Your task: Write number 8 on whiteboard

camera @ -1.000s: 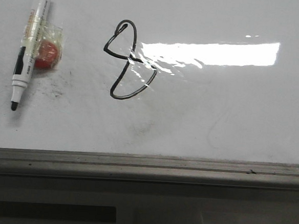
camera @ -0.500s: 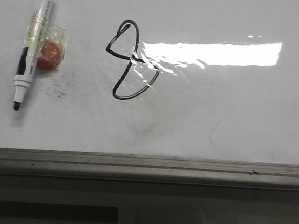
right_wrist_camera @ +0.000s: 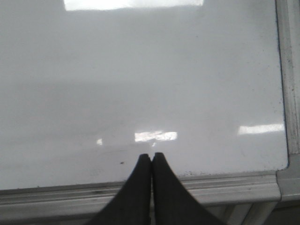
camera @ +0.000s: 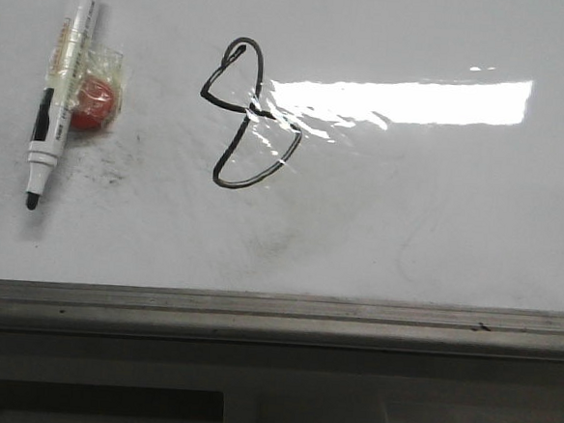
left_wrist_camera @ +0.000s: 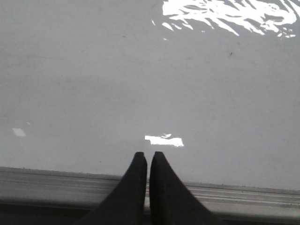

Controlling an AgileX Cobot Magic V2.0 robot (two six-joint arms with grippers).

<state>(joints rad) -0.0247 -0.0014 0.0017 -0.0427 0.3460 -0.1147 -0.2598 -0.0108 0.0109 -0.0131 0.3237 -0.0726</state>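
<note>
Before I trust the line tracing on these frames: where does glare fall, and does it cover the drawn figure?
Front view: a bright rectangular reflection on the whiteboard washes over the right side of the number 8, at its crossing. Left wrist view: broken glare at the far edge, a small patch near the fingers. Right wrist view: a glare band and small patches, no ink.

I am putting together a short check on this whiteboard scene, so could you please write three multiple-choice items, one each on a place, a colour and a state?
1. Where does the marker lie relative to the number 8 in the front view?
A. left
B. right
C. on top of it

2. What colour is the round piece beside the marker?
A. blue
B. red
C. green

3. How are the fingers of the left gripper and right gripper?
A. both wide open
B. one holds the marker
C. both shut, empty

Answers: A, the marker lies left of the figure on the whiteboard; B, it shows red; C, each wrist view shows fingertips together with nothing between.
</note>
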